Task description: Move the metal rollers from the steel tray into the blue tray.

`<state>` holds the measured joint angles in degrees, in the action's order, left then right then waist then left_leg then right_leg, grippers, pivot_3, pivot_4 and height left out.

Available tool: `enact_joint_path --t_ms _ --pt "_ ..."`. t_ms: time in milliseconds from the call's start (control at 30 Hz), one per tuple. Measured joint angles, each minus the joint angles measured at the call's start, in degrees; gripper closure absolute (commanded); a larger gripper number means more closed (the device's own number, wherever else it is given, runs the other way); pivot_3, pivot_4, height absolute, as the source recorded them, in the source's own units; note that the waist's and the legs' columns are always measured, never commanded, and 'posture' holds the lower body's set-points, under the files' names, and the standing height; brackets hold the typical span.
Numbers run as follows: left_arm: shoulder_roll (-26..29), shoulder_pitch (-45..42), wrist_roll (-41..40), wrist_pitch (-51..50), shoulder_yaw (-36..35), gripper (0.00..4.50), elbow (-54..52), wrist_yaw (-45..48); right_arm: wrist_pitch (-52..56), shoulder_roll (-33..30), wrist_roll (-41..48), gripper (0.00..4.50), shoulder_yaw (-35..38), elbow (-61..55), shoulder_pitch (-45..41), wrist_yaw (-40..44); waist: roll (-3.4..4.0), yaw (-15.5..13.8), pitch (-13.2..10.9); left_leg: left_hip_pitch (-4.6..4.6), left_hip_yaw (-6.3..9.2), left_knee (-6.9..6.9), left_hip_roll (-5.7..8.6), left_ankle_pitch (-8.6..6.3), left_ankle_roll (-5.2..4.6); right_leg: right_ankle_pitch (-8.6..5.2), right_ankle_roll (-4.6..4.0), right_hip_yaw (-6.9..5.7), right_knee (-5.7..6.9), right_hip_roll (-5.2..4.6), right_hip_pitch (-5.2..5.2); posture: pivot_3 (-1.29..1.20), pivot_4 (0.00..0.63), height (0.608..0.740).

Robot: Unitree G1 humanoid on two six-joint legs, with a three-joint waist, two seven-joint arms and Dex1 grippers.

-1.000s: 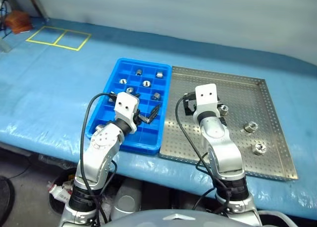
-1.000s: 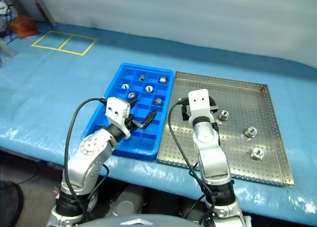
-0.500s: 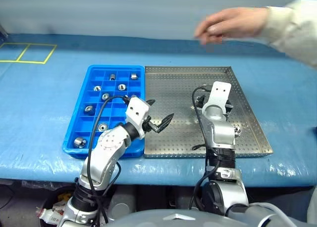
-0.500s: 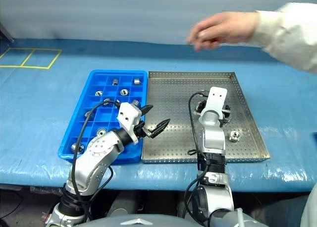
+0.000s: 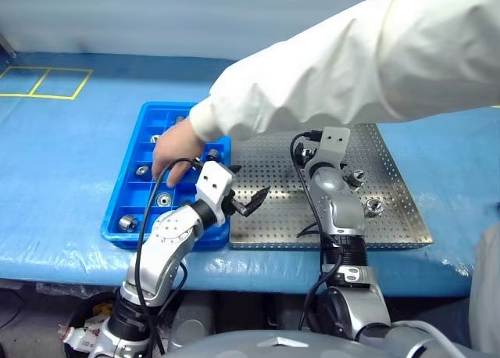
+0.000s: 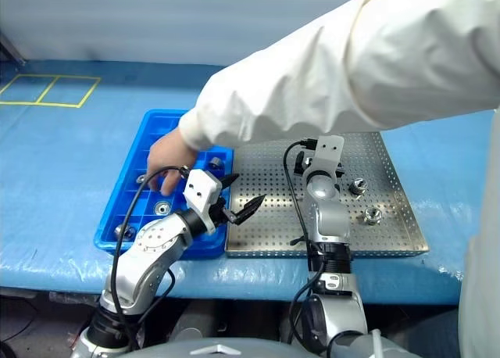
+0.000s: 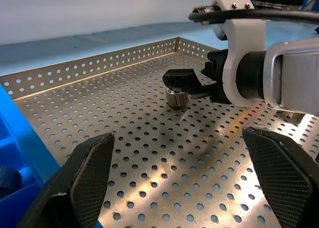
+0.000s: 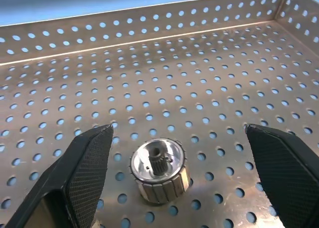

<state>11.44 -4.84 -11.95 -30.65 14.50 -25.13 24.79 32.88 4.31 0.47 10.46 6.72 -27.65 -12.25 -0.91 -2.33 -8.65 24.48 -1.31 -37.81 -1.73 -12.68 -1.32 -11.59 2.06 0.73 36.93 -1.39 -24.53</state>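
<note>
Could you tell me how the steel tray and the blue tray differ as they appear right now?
The steel tray is a silver, open, perforated sheet; the blue tray is plastic, divided into square compartments. A person's hand reaches into the blue tray, while the right gripper stands open around a roller in the steel tray. Both hold rollers.

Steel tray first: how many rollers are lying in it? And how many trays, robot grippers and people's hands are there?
Metal rollers in the steel tray: 3 (one sits in front of the right gripper)
Trays: 2 (the steel tray and the blue tray)
Grippers: 2 (the right gripper and the left gripper, both open)
Person's hand: 1
Total: 8
</note>
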Motion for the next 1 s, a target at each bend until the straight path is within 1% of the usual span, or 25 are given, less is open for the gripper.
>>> enact_joint_path --t_ms 133,333,433,533,633,667,800,933,1000 --pt "-0.06 0.05 -0.04 0.10 0.24 0.03 0.00 0.25 -0.14 -0.21 0.39 0.00 -0.38 1.51 -0.02 0.82 0.00 -0.01 0.00 0.00 0.00 0.00 -0.01 0.00 0.00 -0.01 -0.01 -0.01 0.00 0.01 0.00 0.21 0.150 0.740" --pt "-0.43 0.57 -0.03 0.35 1.54 0.03 0.00 0.25 -0.56 -1.14 0.96 0.00 0.28 7.75 -0.41 0.70 0.02 -0.03 -0.01 0.01 -0.01 0.01 0.00 0.00 0.00 0.00 -0.01 0.01 -0.01 0.00 -0.01 0.21 0.150 0.740" --pt "-0.46 0.64 -0.03 0.38 1.77 0.00 0.00 0.25 -1.61 -1.57 1.01 0.60 0.14 8.96 -0.72 0.79 0.03 -0.03 -0.02 0.01 -0.01 0.01 -0.01 0.00 0.00 -0.01 -0.01 0.01 0.00 0.01 -0.02 0.21 0.150 0.740" --pt "-0.43 0.69 -0.03 0.40 1.76 0.00 0.00 0.24 -2.38 -1.76 0.97 1.65 -0.06 9.55 -0.71 0.92 0.03 -0.03 -0.02 0.00 -0.01 0.01 -0.01 0.00 0.00 -0.01 -0.01 0.01 0.00 0.01 -0.02 0.21 0.150 0.740" --pt "-0.42 0.74 -0.03 0.40 1.77 0.00 0.00 0.23 -2.53 -1.76 0.97 2.58 -0.64 9.64 -0.71 1.03 0.03 -0.05 -0.02 0.01 -0.01 0.01 -0.01 0.00 0.00 -0.01 -0.01 0.01 0.00 0.01 -0.02 0.21 0.150 0.740" --pt "-0.41 0.77 -0.03 0.40 1.77 0.00 0.00 0.23 -2.59 -1.77 0.95 2.83 -0.89 9.64 -0.69 1.05 0.03 -0.06 -0.02 0.01 0.00 0.01 -0.01 0.00 0.00 -0.01 -0.01 0.01 -0.01 0.01 -0.02 0.21 0.150 0.740" --pt "-0.44 0.84 0.00 0.40 1.81 0.00 0.00 0.15 -2.59 -1.88 0.86 2.84 -1.49 8.39 0.39 1.65 0.03 -0.10 -0.02 0.01 0.00 0.01 -0.01 0.00 0.00 -0.01 -0.01 0.01 -0.02 0.00 -0.02 0.22 0.150 0.740" --pt "-0.55 1.16 0.27 1.24 1.76 0.00 -0.01 -0.85 -1.32 -2.79 -0.10 2.84 -5.70 2.88 4.27 4.01 0.07 -0.13 -0.05 0.04 0.00 0.04 0.00 0.00 0.00 -0.02 -0.01 0.02 -0.02 0.00 -0.06 0.23 0.150 0.740" --pt "-0.58 1.46 0.39 1.49 1.36 0.00 -0.15 -1.72 0.03 -4.73 -1.14 2.84 -9.69 -2.71 6.53 6.83 0.11 -0.18 -0.07 0.05 0.01 0.05 -0.01 0.00 0.00 -0.02 -0.01 0.02 -0.02 0.00 -0.08 0.25 0.150 0.740"
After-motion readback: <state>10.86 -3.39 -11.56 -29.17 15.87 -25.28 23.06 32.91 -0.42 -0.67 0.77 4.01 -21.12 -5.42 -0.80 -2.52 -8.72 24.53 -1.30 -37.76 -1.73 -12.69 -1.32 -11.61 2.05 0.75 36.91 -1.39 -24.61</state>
